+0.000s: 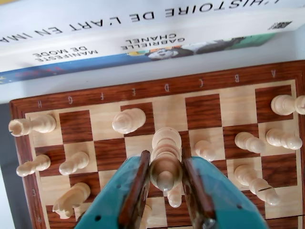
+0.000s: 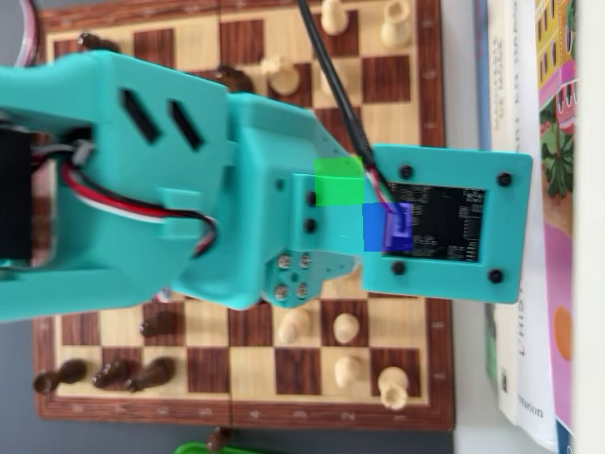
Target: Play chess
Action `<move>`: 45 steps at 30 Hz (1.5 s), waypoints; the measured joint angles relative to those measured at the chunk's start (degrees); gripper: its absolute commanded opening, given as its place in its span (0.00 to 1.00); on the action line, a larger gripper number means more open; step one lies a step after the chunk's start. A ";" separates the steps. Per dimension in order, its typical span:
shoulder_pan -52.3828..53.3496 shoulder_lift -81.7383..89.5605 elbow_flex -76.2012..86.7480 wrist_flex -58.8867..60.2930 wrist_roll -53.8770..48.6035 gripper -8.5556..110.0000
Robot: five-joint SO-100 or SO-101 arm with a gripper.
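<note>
In the wrist view the teal gripper (image 1: 166,179) comes in from the bottom edge with its two brown-lined fingers (image 1: 138,186) narrowed around the rounded head of a pale wooden pawn (image 1: 165,172); the pads look pressed to the head's sides, so I judge it gripped, though whether its base is off the chessboard (image 1: 157,88) cannot be told, since the base is seen only from above. The pawn lies directly between the fingertips, its long axis upright and pointing almost straight at the camera, so the coming move turns on a clean vertical lift or descent without tilting. Beyond it, on the next file to the left, a taller light piece (image 1: 166,140) stands near, and a small pawn (image 1: 205,150) sits on the next square to the right; both could be clipped by a sideways drift. A stack of books (image 1: 143,43) lies beyond the board's lettered edge. In the overhead view the arm (image 2: 189,180) covers the board's (image 2: 246,411) middle, hiding the held pawn.
</note>
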 measured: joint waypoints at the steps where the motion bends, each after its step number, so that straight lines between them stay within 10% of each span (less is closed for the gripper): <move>1: -0.09 0.88 0.97 0.00 0.18 0.13; 45: -6.68 -0.26 15.64 -7.29 2.81 0.13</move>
